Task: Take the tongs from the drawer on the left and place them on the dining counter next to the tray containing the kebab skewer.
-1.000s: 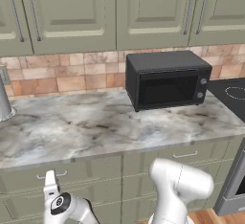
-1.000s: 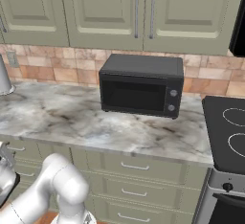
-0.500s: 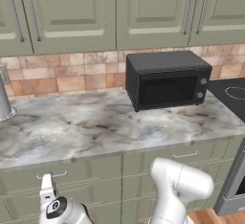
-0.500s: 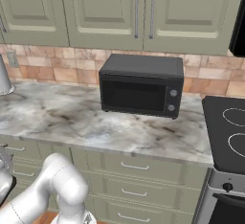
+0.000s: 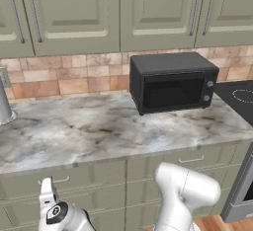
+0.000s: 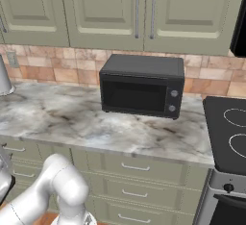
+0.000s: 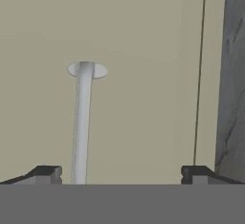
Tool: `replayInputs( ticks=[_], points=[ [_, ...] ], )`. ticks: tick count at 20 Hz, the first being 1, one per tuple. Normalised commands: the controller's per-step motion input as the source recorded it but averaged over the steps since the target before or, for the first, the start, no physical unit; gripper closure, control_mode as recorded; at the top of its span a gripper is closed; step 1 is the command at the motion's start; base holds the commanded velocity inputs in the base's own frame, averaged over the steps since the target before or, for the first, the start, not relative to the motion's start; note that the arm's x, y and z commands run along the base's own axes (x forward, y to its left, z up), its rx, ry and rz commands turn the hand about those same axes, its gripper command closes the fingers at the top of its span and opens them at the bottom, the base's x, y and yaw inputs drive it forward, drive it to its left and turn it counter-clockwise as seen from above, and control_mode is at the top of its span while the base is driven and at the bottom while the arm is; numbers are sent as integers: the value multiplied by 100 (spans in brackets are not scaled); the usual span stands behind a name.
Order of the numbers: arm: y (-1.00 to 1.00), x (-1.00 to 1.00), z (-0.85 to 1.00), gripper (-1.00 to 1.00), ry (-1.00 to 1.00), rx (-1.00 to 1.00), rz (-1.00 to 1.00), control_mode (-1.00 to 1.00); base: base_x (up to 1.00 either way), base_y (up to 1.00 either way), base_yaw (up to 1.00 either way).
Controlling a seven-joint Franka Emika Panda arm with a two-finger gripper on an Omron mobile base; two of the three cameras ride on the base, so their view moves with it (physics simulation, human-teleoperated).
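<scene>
Your white arm's two-finger gripper sat spread wide in front of the wide sage-green drawer, close to its front. The slim silver bar handle ran between the dark fingertips (nearer this one). From the left base view, the gripper was low beneath the grey-white marble-veined countertop.

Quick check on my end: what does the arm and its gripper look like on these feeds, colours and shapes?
The arm is glossy white with thick, rounded tube-like links and bulbous joint housings, also seen in the right base view. Near the hand there is a round dark cap with a light ring. The gripper has two small dark, blocky fingertips on pale finger bodies. No cables are visible.
</scene>
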Motion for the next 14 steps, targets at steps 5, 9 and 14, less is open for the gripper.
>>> replayInputs(
  ticks=[5, 9, 14],
  points=[
    [0, 19, -40, -100, -6, 0, 0, -100, 0, 0, 0],
    [0, 24, -45, -100, -6, 0, 0, -100, 0, 0, 0],
    [0, 23, -59, -100, -5, 0, 0, -100, 0, 0, 0]
  ],
)
